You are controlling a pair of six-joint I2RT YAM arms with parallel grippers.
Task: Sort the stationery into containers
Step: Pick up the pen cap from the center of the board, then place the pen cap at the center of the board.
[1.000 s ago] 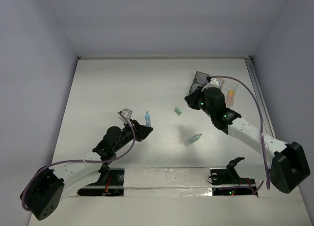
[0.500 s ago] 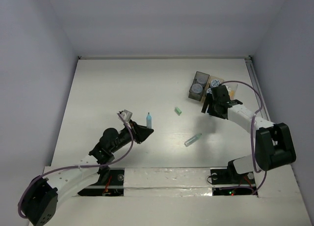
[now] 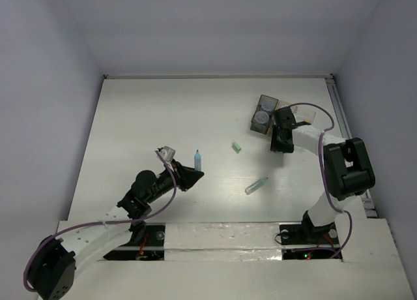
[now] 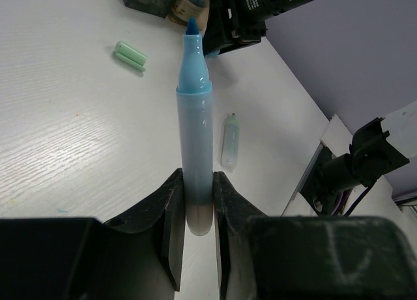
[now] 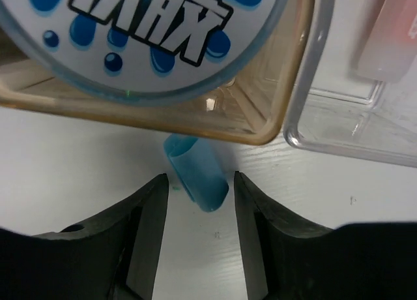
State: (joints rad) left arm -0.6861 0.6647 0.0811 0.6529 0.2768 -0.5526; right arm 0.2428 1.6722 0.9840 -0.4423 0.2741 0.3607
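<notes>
My left gripper (image 4: 197, 215) is shut on the lower end of an uncapped light blue stick (image 4: 194, 117) and holds it upright, tip up, above the table (image 3: 197, 159). My right gripper (image 5: 199, 180) is open and low over the table. A loose blue cap (image 5: 197, 173) lies between its fingers, right at the front wall of the tan tray (image 5: 163, 114). That tray holds a jar with a blue-white lid (image 5: 143, 26). The clear tray (image 5: 339, 140) beside it holds a salmon stick (image 5: 391, 39). In the top view the right gripper (image 3: 280, 146) stands in front of the containers.
The dark grey tray (image 3: 267, 99) with a jar (image 3: 260, 117) is the leftmost of the row. A mint green cap (image 3: 237, 147) and a mint green stick (image 3: 256, 186) lie loose mid-table, also visible from the left wrist as the cap (image 4: 130, 55) and stick (image 4: 229, 141).
The right arm has folded back and its gripper has come off the trays, down to the table in front of the tan tray, its jaws now apart. The left arm has barely moved.
</notes>
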